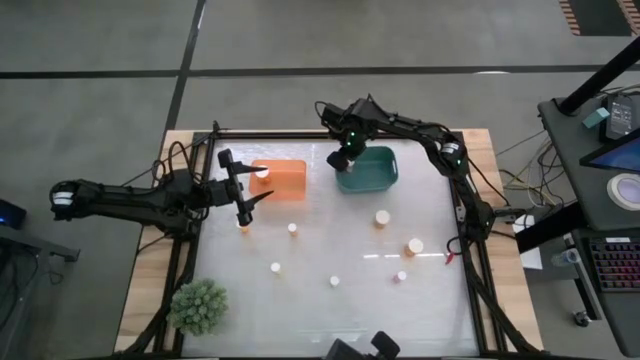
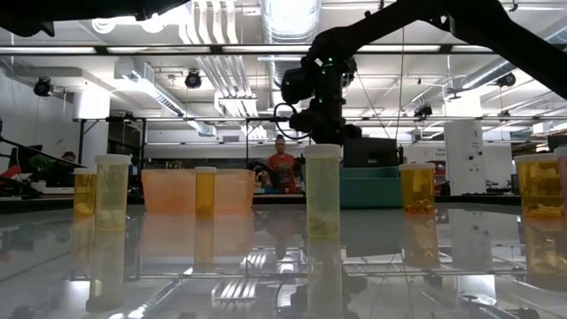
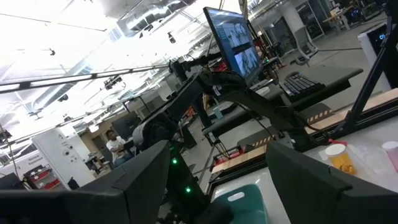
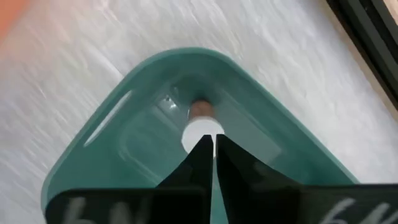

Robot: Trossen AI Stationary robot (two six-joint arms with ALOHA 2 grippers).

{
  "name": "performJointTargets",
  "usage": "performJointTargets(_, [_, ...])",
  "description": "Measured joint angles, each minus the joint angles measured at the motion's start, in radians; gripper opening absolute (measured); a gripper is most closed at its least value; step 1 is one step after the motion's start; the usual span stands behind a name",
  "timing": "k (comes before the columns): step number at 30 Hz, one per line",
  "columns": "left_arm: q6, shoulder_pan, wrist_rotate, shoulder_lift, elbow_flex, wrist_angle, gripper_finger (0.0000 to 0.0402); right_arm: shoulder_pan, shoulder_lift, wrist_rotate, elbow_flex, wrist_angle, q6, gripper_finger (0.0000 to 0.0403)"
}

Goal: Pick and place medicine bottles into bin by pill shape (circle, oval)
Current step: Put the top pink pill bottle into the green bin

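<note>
Several small amber medicine bottles with white caps stand on the white table, among them one (image 1: 382,217), another (image 1: 414,246) and a third (image 1: 292,228); the low view shows them in a row, one (image 2: 322,190) nearest. My right gripper (image 1: 345,158) hangs over the teal bin (image 1: 375,175), fingers together (image 4: 211,149). A bottle (image 4: 200,130) lies in that bin (image 4: 124,118) just beyond the tips. My left gripper (image 1: 250,187) is open and empty beside the orange bin (image 1: 285,183), where a white cap (image 1: 262,172) shows.
A green plant (image 1: 197,305) sits at the table's front left corner. Black frame rails (image 1: 470,240) border the table. A desk with a keyboard and screens (image 1: 610,200) stands to the right. A person (image 2: 281,164) is far behind the table.
</note>
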Motion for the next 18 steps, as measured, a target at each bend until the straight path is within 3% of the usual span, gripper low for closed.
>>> performJointTargets(18, [0.002,0.000,0.000,0.000,0.000,0.000,0.0251,0.007,0.012,0.002,-0.042,0.034,0.003,0.0009])
